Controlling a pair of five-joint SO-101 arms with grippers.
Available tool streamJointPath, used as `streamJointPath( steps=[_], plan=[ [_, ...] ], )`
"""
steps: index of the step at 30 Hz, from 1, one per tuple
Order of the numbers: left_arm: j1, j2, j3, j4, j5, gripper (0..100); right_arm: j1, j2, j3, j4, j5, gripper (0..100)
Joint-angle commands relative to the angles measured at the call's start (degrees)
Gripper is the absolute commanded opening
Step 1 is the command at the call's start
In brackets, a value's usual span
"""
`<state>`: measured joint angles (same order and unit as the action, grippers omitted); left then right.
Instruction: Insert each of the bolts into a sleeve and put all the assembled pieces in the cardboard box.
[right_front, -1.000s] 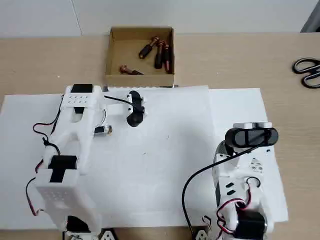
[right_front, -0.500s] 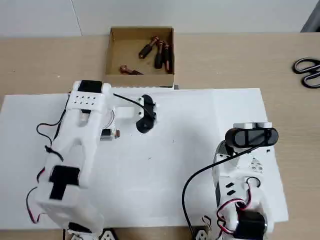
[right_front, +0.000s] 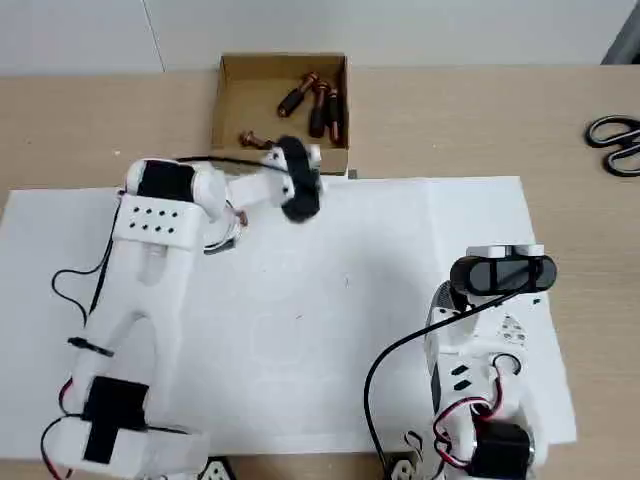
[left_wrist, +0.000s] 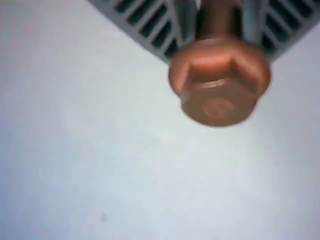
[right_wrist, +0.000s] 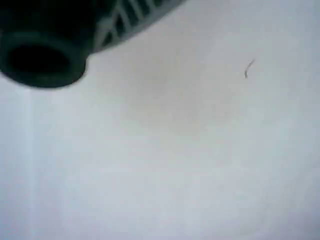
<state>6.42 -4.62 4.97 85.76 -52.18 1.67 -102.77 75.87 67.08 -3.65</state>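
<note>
A copper bolt (left_wrist: 220, 82) with a hexagonal head is clamped by its shaft in my left gripper (left_wrist: 217, 20), between ribbed grey fingers (left_wrist: 145, 20), above the white paper. In the high view the left gripper (right_front: 300, 188) hangs over the paper, short of the cardboard box (right_front: 225, 100), which holds several copper-and-black assembled pieces (right_front: 318, 103). A black hollow sleeve (right_wrist: 42, 60) sits in my right gripper (right_front: 500, 275), beside a ribbed finger (right_wrist: 130, 15), over the right side of the paper.
A large white paper sheet (right_front: 330, 330) covers the wooden table. Black-handled scissors (right_front: 615, 140) lie at the far right edge. Loose red and black cables run along both arms.
The left arm has swung its wrist a little toward the box, with the bolt still over the white paper. The right arm has not moved.
</note>
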Motion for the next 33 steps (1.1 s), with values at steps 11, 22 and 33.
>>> streamJointPath(
  steps=[11, 22, 33],
  plan=[
    [2.73, -25.14, -0.75, 4.92, 26.46, 1, -7.25, -0.13, -1.67, -1.10, 0.44, 0.4],
    [2.29, -45.01, 9.71, -7.91, 48.70, 1, -15.25, -0.13, -1.67, -1.10, 0.62, 0.4],
    [2.81, -71.82, 40.75, -21.36, 83.43, 1, -25.54, -0.13, -1.67, -1.10, 0.79, 0.4]
  ],
)
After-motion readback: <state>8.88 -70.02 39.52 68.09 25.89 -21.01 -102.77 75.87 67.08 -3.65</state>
